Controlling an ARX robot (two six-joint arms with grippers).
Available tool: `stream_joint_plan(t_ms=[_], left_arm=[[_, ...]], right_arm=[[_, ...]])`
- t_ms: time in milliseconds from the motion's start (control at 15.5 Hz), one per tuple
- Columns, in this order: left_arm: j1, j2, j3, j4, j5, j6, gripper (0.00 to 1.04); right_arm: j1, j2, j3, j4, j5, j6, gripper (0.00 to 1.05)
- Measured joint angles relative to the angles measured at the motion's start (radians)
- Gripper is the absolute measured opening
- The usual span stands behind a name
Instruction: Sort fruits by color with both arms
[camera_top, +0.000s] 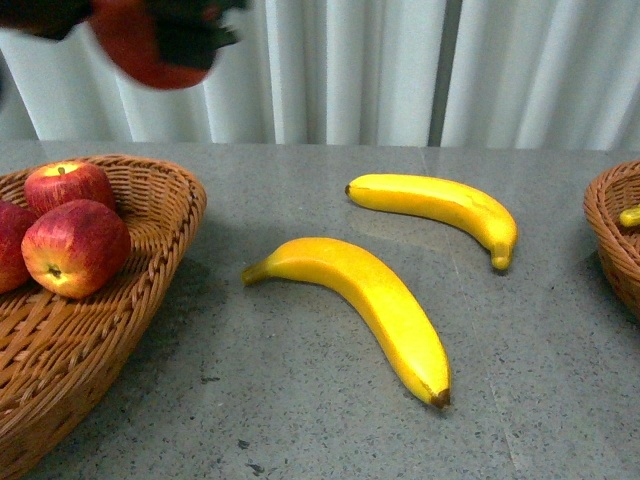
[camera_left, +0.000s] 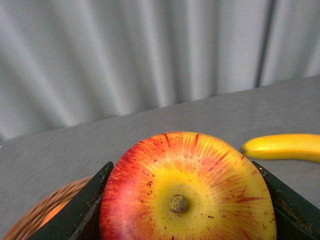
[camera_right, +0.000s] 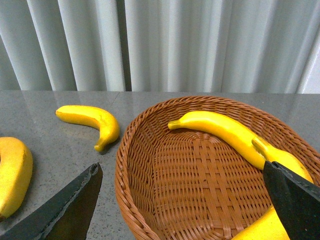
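The held apple (camera_left: 187, 190) is glossy, with red streaks running out from a yellow patch around its short brown stem. It is clamped between the two black fingers (camera_left: 82, 212) of the left gripper (camera_left: 187, 200), which press on its opposite sides. In the front view this pair is blurred at the upper left of the frame, raised in front of the white curtain (camera_top: 380, 70) and well above the grey table (camera_top: 300, 420). At the left edge of that frame the left basket (camera_top: 150, 290), brown wicker, holds three apples: a back apple (camera_top: 68, 182), a front apple (camera_top: 75, 248) with a yellow patch low on its side, and an edge apple (camera_top: 8, 245) cut off by the frame. Two bright yellow fruits with dark tips lie on the bare table, apart from each other. The near banana (camera_top: 370, 295) is at centre and the far banana (camera_top: 440, 205) is to the upper right of it. At the right edge stands the right basket (camera_right: 150, 112), where a long banana (camera_right: 225, 130) lies along the woven wall. A second banana (camera_right: 287, 167) lies just beside it, partly behind a finger. The right gripper (camera_right: 181, 170) hangs over this basket with its jaws spread wide and grasps nothing.
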Motion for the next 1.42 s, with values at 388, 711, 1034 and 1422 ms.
stream_joint_plan(t_ms=[388,711,1034,1422], left_arm=[[0.211,-0.331,-0.34,-0.065,-0.102,-0.158,0.7],[0.166,-0.434,-0.416,-0.147,-0.112,-0.232,0.99],[0.221,-0.725,-0.446,-0.218,-0.091,-0.232,0.98],[0.369,-1.259,-0.621,-0.398,0.237,-0.138,0.61]], right_arm=[[0.0,0.0,0.0,0.0,0.0,0.0,0.98],[0.0,0.0,0.0,0.0,0.0,0.0,0.98],[0.0,0.0,0.0,0.001,0.0,0.0,0.98],[0.0,0.0,0.0,0.001,0.0,0.0,0.98]])
